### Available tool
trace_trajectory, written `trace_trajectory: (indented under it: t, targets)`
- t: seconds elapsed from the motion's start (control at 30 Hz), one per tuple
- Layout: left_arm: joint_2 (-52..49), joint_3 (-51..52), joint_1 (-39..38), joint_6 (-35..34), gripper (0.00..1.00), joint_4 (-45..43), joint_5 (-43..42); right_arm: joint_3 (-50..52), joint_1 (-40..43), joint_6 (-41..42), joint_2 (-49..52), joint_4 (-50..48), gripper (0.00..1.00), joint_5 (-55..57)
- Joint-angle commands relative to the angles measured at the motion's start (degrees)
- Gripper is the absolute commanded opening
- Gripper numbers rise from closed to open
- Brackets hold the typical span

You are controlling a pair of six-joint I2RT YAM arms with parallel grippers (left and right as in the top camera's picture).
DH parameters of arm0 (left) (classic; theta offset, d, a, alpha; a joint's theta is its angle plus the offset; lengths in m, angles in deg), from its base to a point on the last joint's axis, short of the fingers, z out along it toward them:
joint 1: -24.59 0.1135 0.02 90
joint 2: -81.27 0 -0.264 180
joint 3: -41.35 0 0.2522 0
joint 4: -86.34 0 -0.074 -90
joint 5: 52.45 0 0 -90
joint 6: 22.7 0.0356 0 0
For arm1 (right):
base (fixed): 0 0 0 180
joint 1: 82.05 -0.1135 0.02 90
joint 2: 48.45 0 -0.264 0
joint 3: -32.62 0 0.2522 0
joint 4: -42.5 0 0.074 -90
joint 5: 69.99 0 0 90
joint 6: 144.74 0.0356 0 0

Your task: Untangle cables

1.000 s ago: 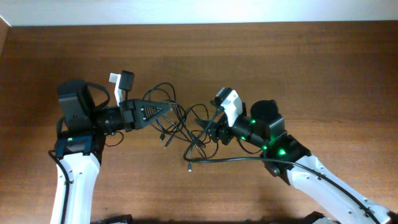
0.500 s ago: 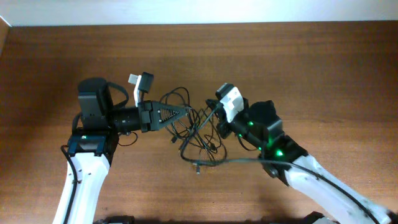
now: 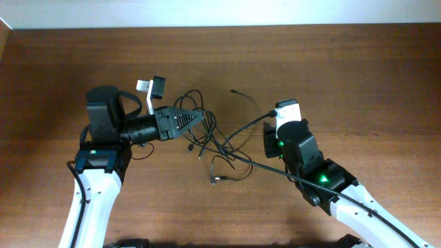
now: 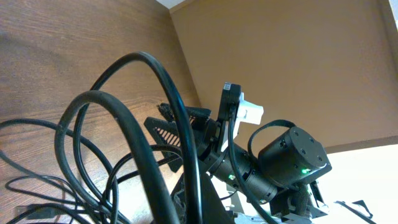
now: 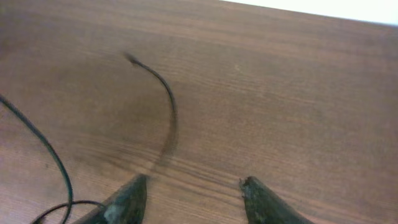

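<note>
The cables point(image 3: 207, 138) are thin black cords tangled in loose loops at the table's middle. One free end point(image 3: 234, 91) lies out to the upper right, and another plug end point(image 3: 213, 180) lies below the bunch. My left gripper point(image 3: 196, 118) is shut on the left side of the bunch. In the left wrist view the loops point(image 4: 124, 124) arch close over the jaws point(image 4: 199, 199). My right gripper point(image 3: 274, 125) is open and empty, to the right of the tangle. In the right wrist view its fingers point(image 5: 193, 190) hover over bare wood, with a loose cable end point(image 5: 163, 93) ahead of them.
The table is brown wood point(image 3: 358, 76). Its far edge meets a white wall along the top point(image 3: 220, 26). A long black cord point(image 3: 303, 180) runs from the right wrist camera along the right arm toward the bottom right. The right arm point(image 4: 280, 162) shows in the left wrist view.
My right gripper has let go of the cables and pulled back to the right. A cable end has swung out to the upper right. The left gripper stays shut on the bunch.
</note>
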Motion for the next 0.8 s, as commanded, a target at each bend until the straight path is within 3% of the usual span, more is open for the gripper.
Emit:
trace_trajectory:
  t: [0.0, 0.07, 0.17, 0.3, 0.4, 0.47, 0.53, 0.57, 0.77]
  targets:
    - [1.05, -1.22, -0.09, 7.3, 0.0, -0.15, -7.34, 0.02, -0.26, 0.81, -0.04, -1.22, 0.6, -5.25]
    - [1.05, -1.22, -0.09, 13.14, 0.0, -0.37, -15.34, 0.02, -0.26, -4.68, -0.02, -3.54, 0.65, -15.87]
    - [1.07, -1.22, -0.09, 13.92, 0.0, -0.37, -20.46, 0.02, -0.26, -13.92, 1.22, -10.51, 0.8, -32.57]
    - [1.07, -1.22, -0.31, 13.84, 0.0, -0.28, -21.44, 0.02, -0.26, -14.12, 5.97, -18.56, 0.9, -35.26]
    - [1.07, -1.22, -0.31, 13.81, 0.0, -0.11, -21.44, 0.02, -0.26, -14.12, 8.83, -22.08, 0.89, -37.94]
    - [1.07, -1.22, -0.31, 13.81, 0.0, -0.09, -21.44, 0.02, -0.26, -14.12, 10.86, -27.43, 0.76, -37.75]
    - [1.07, -1.22, -0.31, 13.84, 0.0, -0.09, -21.44, 0.02, -0.24, -14.08, 11.8, -34.18, 0.19, -37.73]
    - [1.07, -1.22, -0.31, 13.84, 0.0, -0.09, -21.44, 0.02, -0.24, -14.05, 11.5, -35.93, 0.04, -37.73]
    - [1.07, -1.22, -0.28, 13.86, 0.0, -0.11, -21.03, 0.02, -0.2, -9.94, 3.08, -34.32, 0.04, -33.62]
